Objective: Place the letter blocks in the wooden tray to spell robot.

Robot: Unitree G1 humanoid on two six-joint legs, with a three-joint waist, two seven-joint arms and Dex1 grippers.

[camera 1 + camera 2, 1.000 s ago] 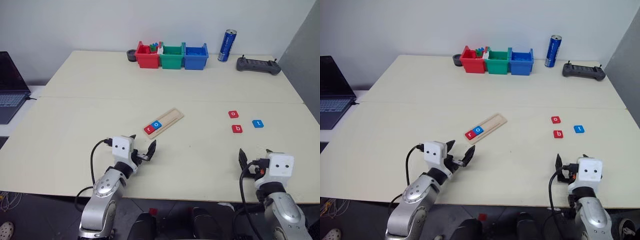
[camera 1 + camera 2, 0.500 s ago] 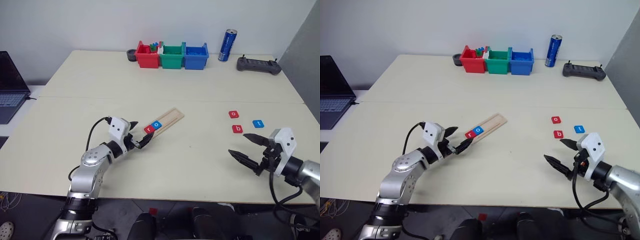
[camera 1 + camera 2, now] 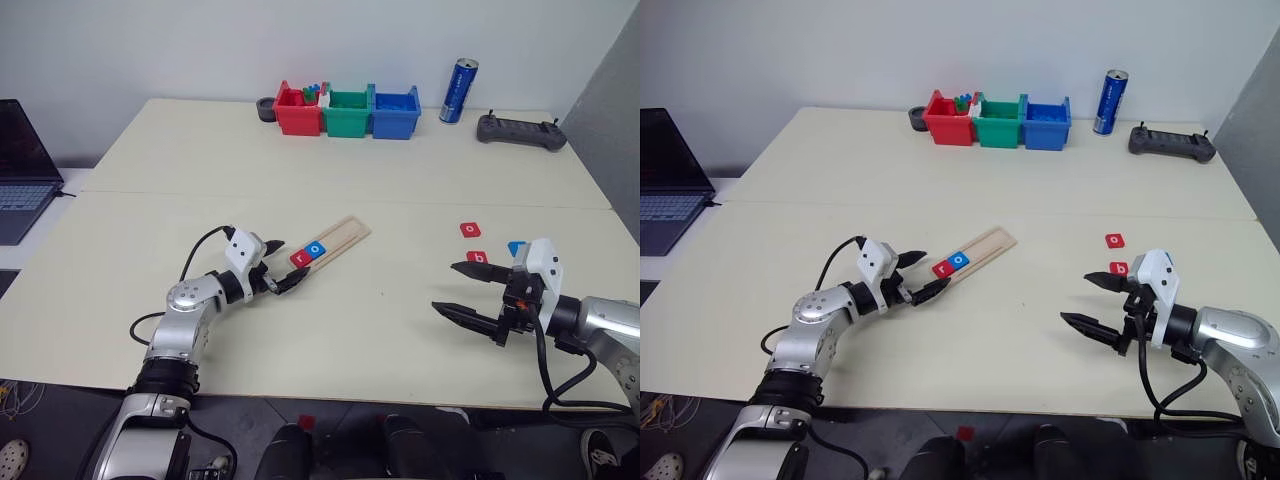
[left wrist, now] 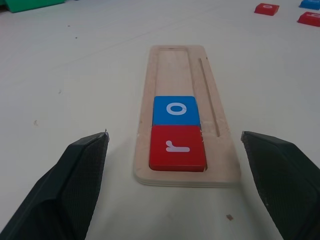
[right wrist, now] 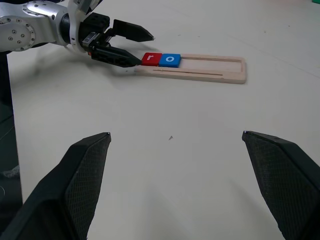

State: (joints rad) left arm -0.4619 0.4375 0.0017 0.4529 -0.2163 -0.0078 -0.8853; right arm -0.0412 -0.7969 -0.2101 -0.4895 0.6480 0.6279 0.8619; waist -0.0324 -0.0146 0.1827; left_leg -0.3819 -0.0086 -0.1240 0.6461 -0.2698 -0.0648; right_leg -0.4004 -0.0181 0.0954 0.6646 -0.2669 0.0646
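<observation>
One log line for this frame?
tray: pale wooden tray holds r, o | left hand: open at tray end | right hand: open, empty

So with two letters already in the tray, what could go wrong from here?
The open left gripper sits at the near end of the long pale wooden tray, so a nudge could slide it and unseat the red "r" tile and blue "o" tile. The open right gripper is close to the red "b" tile, and could knock it aside.
</observation>
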